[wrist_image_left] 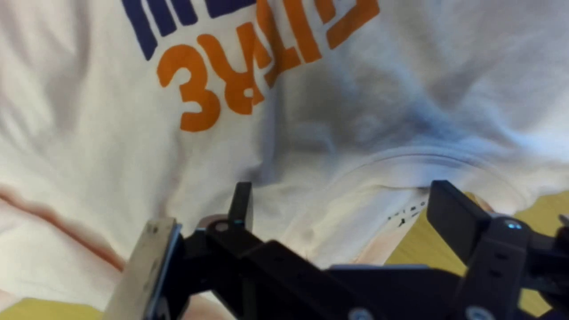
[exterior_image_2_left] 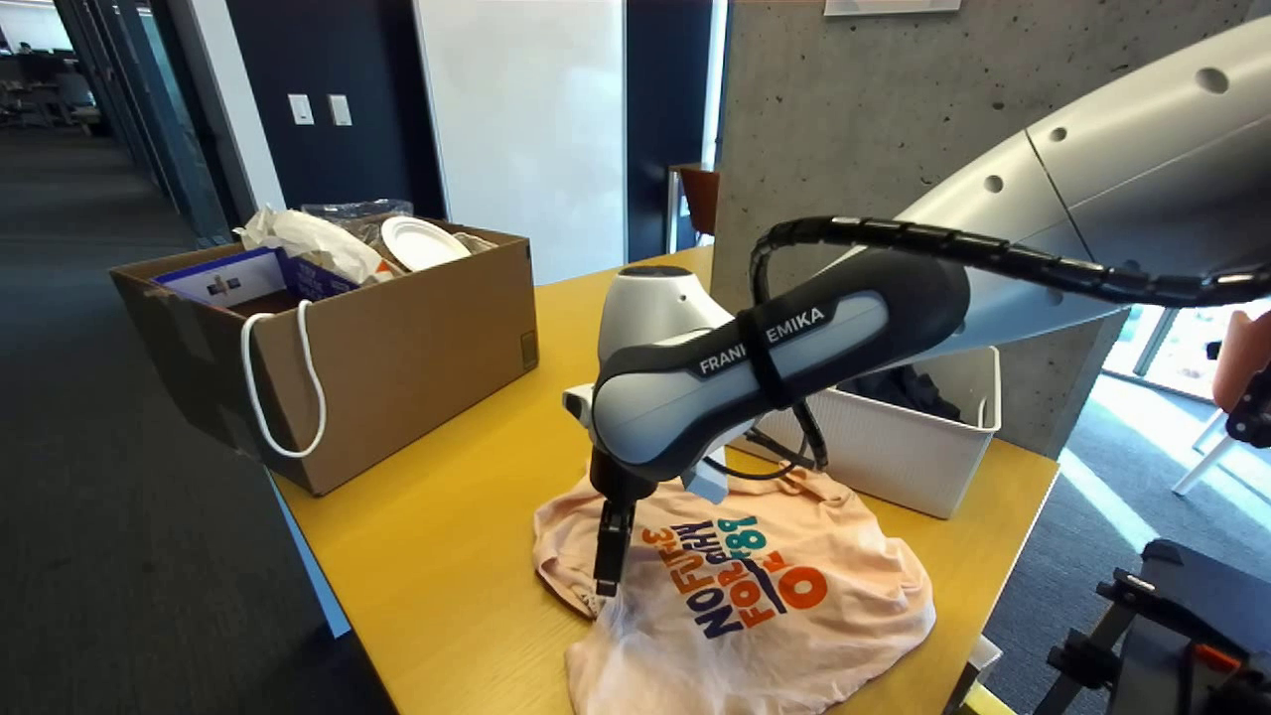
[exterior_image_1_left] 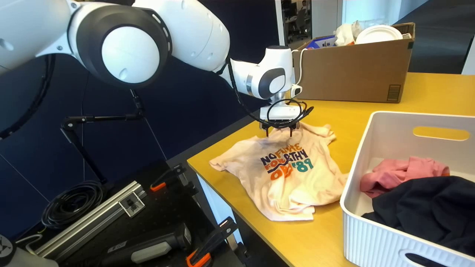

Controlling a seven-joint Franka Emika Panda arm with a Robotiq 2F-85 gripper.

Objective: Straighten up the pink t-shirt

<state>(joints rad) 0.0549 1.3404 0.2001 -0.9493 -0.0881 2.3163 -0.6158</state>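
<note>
You are holding the gripper [exterior_image_1_left: 279, 133] above the collar end of the pink t-shirt [exterior_image_1_left: 291, 185], its fingers [wrist_image_left: 453, 213] pointing down and standing wide apart, and it is gripping nothing; whether the fingertips are touching the shirt, I cannot tell. The pink t-shirt is lying on the yellow table [exterior_image_1_left: 345, 122], print side up, with creases and folds running through it. In the wrist view you are seeing part of the colored lettering [wrist_image_left: 200, 89] upside down, with the neckline [wrist_image_left: 413, 173] curving past one finger. Just beside the shirt, a white bin [exterior_image_1_left: 371, 237] is standing on the table, holding a rose-pink cloth [exterior_image_1_left: 404, 172] and a dark garment [exterior_image_1_left: 426, 207]. In both exterior views a brown cardboard box [exterior_image_2_left: 427, 367] is standing well apart from the bin, with a white plate [exterior_image_2_left: 422, 243] showing at its top.
</note>
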